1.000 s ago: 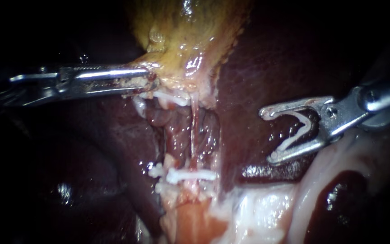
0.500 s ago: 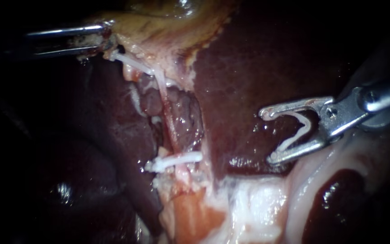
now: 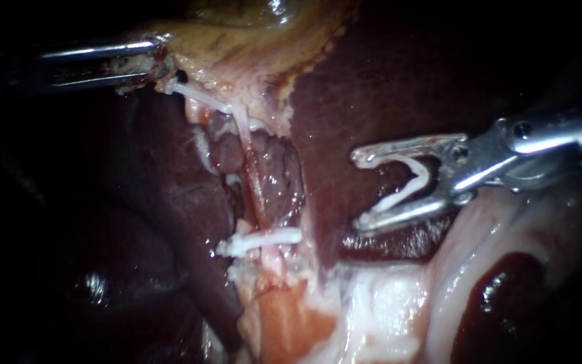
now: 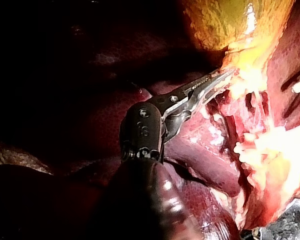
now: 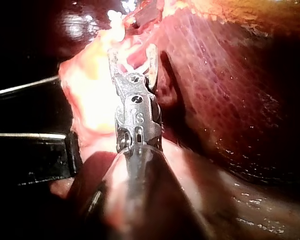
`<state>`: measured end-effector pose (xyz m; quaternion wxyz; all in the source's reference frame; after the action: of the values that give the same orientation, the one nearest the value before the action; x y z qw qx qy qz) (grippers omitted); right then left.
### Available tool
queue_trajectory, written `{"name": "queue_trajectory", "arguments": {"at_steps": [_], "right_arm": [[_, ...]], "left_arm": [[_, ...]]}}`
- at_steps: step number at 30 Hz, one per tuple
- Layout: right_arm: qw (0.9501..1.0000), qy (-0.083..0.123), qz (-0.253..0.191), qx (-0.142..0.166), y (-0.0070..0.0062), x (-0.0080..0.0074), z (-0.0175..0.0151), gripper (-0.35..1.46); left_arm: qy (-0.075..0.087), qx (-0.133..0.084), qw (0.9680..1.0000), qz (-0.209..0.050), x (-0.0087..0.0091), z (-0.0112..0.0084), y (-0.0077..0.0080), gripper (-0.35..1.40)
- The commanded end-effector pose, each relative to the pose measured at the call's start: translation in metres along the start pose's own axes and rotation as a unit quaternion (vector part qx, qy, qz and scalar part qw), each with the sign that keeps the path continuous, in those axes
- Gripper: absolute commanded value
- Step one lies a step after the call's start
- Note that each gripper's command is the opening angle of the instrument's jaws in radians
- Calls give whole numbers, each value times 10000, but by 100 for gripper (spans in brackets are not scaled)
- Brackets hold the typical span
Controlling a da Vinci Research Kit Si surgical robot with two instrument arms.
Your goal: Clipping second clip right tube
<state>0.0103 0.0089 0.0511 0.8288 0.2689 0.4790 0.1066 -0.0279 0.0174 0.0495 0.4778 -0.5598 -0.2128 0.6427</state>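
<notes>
My left instrument (image 3: 153, 62) is shut on the yellow gallbladder's (image 3: 237, 47) lower edge and holds it up and to the left; the left wrist view shows the same grip (image 4: 220, 80). A thin pale tube (image 3: 247, 162) runs taut from there down to a white clip (image 3: 264, 239) lying across it. A second white clip (image 3: 197, 96) sits near the left jaws. My right instrument (image 3: 358, 189) comes in from the right, its jaws wide apart with an open white clip (image 3: 412, 182) seated between them, over the liver and right of the tube. The right wrist view shows these jaws (image 5: 132, 50) short of the pale tissue.
Dark red liver (image 3: 385, 87) surrounds the dissected groove. Pale, glistening tissue (image 3: 385, 310) lies below and right of the lower clip. Orange-pink tissue (image 3: 287, 323) sits under that clip. The left of the endoscope view is dark.
A second ago my left instrument drew the gallbladder edge up and left, stretching the tube. Since then my right instrument has moved left toward the tube with its clip.
</notes>
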Motion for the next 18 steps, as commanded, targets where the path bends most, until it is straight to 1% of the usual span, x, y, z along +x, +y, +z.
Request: {"name": "queue_trajectory", "arguments": {"at_steps": [1, 4, 8, 12, 14, 18], "right_arm": [[10000, -8, 83, -9, 0, 0, 6, 49], [9996, -18, 278, -3, 1, 1, 25, 49], [9985, -29, 550, -25, 4, -2, 50, 49], [9974, -23, 718, 93, 6, -8, 77, 49], [9968, 30, 787, 166, 6, -9, 88, 49], [9932, 261, 1057, 402, 4, -8, 110, 49]], "left_arm": [[2, 5, 10000, 2, 0, 0, 0, -35], [3, 7, 10000, 2, 0, 0, 0, -35], [5, 11, 10000, 3, -1, 1, 1, -35], [5, 12, 10000, 3, -1, 1, 1, -35], [5, 12, 10000, 3, -1, 1, 1, -35], [7, 15, 10000, 4, -1, 2, 1, -35]]}}
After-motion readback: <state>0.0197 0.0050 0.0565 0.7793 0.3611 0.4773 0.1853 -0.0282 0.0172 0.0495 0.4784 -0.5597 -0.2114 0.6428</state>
